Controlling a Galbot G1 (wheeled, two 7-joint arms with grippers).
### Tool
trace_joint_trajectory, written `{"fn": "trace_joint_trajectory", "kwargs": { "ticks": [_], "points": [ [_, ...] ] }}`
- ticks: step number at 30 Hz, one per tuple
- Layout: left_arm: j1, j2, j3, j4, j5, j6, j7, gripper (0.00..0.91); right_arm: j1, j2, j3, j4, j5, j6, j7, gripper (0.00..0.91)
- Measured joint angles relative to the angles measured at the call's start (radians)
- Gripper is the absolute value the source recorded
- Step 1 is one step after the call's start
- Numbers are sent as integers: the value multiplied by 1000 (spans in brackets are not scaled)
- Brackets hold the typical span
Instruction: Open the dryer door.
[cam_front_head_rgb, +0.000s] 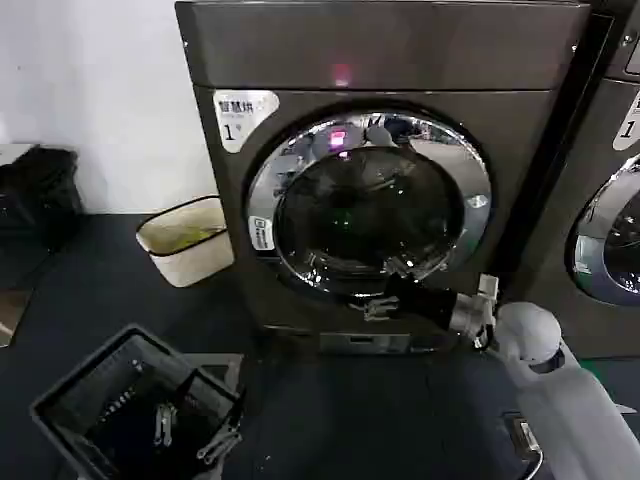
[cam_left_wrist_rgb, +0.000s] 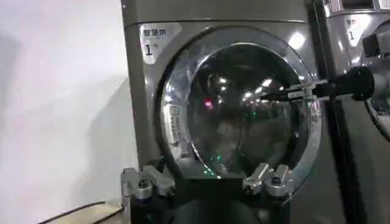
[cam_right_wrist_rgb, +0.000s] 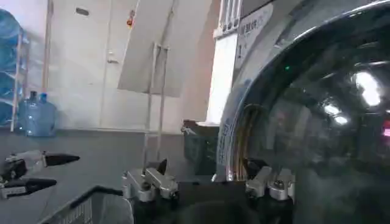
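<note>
Reaching low across the round chrome-ringed dryer door (cam_front_head_rgb: 368, 205), the right gripper (cam_front_head_rgb: 378, 306) stands spread.

Dark floor (cam_front_head_rgb: 330, 410) carries it all: the grey dryer (cam_front_head_rgb: 380, 60) sits on it with a second machine (cam_front_head_rgb: 610, 200) just beside, a cream bin (cam_front_head_rgb: 187, 240) by the wall, and a black wire basket (cam_front_head_rgb: 130, 410) nearer the robot.
</note>
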Motion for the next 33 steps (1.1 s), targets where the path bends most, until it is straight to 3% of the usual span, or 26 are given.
{"fn": "trace_joint_trajectory", "kwargs": {
  "ticks": [19, 33],
  "points": [
    [-11, -19, 38, -12, 26, 76, -64, 907, 160, 101, -122, -200, -68, 61, 76, 907],
    [-17, -22, 44, -22, 27, 146, -63, 907, 262, 199, -214, -359, -102, 78, 87, 907]
  ]
}}
